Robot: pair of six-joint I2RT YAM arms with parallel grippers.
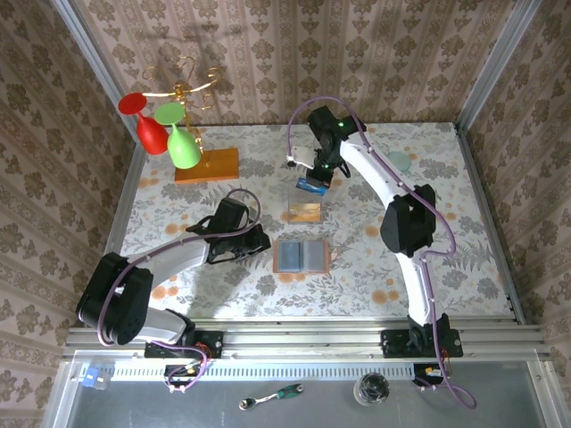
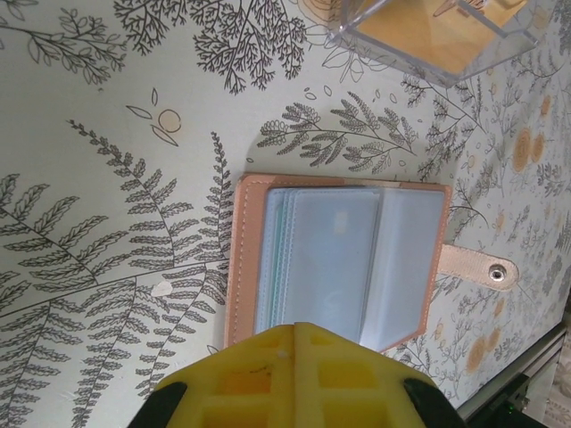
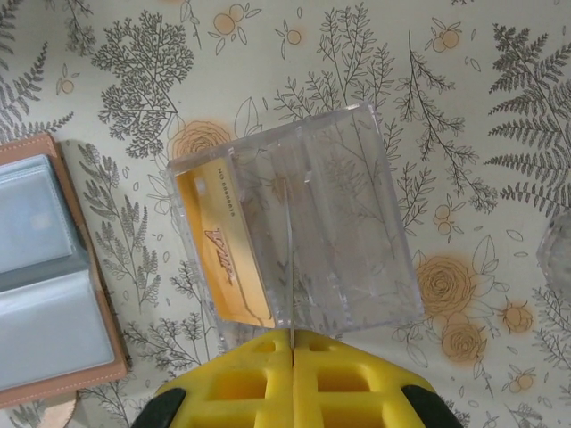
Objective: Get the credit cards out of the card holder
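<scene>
So we've got the right gripper [image 1: 314,181] pinched tight on a blue card [image 1: 310,185], hanging right over the clear plastic box [image 1: 303,211]. From the wrist cam we see that card edge-on, a thin line running across the middle of the box, so we figure it's being lined up for a drop-in. The box has one orange-tan card [image 3: 223,250] in its left part. The card holder [image 1: 302,256] lies open and flat on the table [image 1: 401,259], just on the arms' side of the box, sleeves facing up. The left gripper [image 2: 294,332] is closed with nothing in it, parked at the holder's edge. We reckon it's there to steady the thing, but we can't tell if it actually touches. The sleeves look pale and layered, and we can't tell whether any cards are left inside.
</scene>
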